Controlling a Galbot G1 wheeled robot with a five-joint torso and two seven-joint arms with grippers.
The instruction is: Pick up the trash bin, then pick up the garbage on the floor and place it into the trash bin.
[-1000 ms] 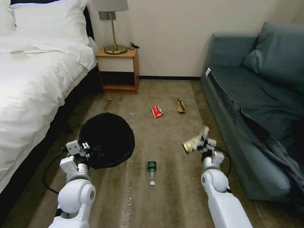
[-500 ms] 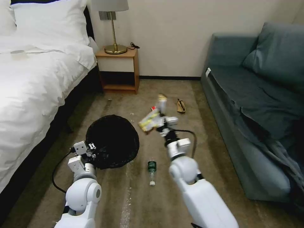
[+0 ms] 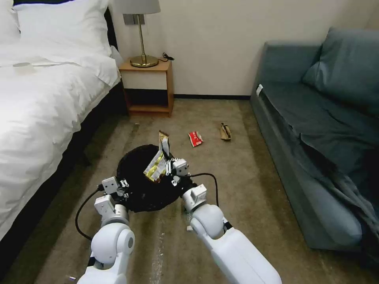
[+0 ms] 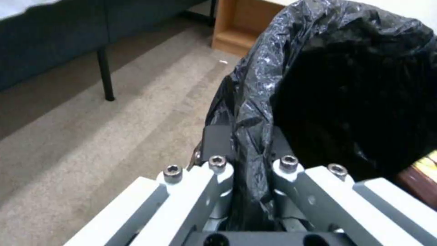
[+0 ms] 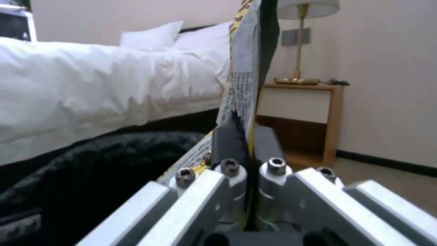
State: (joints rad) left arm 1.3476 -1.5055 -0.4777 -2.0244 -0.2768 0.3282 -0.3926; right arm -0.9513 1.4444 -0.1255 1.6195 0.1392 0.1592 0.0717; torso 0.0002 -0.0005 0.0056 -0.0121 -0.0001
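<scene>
The trash bin [image 3: 138, 189], a round bin lined with a crinkled black bag, hangs off the carpet in my left gripper [image 3: 123, 186]. That gripper is shut on the bin's bag-covered rim [image 4: 248, 112]. My right gripper [image 3: 169, 165] is shut on a crumpled yellow snack wrapper [image 3: 157, 165] and holds it upright over the bin's open mouth. Up close, the wrapper [image 5: 243, 78] stands pinched between the right gripper's [image 5: 244, 140] jaws, with the black bag [image 5: 82, 171] just below. Other garbage lies on the floor beyond the bin: a red packet [image 3: 195, 138] and a brown paper wrapper [image 3: 225, 131].
A white bed [image 3: 39, 102] runs along the left. A wooden nightstand [image 3: 148, 85] with a brass lamp stands against the far wall. A blue-grey sofa [image 3: 316, 130] lines the right side. Open carpet [image 3: 244, 177] lies between bin and sofa.
My right arm swung left from near the sofa, carrying the yellow wrapper to above the bin. My left arm shifted the bin rightward toward the middle.
</scene>
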